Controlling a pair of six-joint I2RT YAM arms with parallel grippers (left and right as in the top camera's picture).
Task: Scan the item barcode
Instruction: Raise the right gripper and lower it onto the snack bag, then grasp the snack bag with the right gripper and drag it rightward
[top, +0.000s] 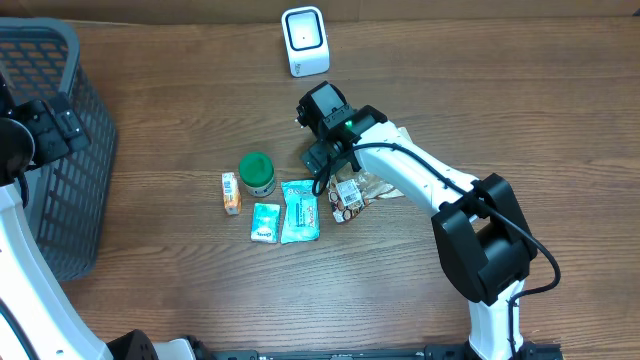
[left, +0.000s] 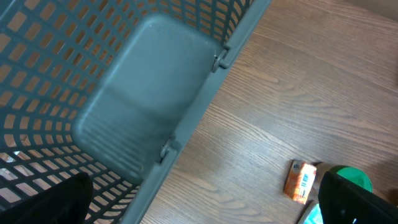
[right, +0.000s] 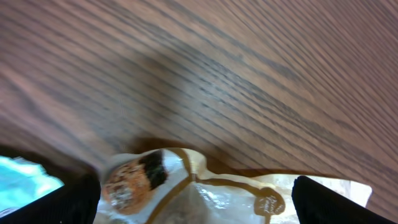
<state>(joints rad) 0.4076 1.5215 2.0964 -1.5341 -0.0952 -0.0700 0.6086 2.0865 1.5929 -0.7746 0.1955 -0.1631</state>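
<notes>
You are looking at a brown wooden table (top: 330, 300) with fine grain running across it, and it fills nearly the whole overhead view. Beyond its far edge you see a narrow pale tan strip (top: 450, 6). The light is even, with only soft shadows.

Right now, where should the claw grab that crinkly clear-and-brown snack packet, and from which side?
Probably from straight above, pinching across the middle of the crinkly clear-and-brown snack packet. It lies flat on the brown wooden table, so there is no edge to slip under, and a teal foil sachet lies close beside it. The open right claw is just above it.
</notes>
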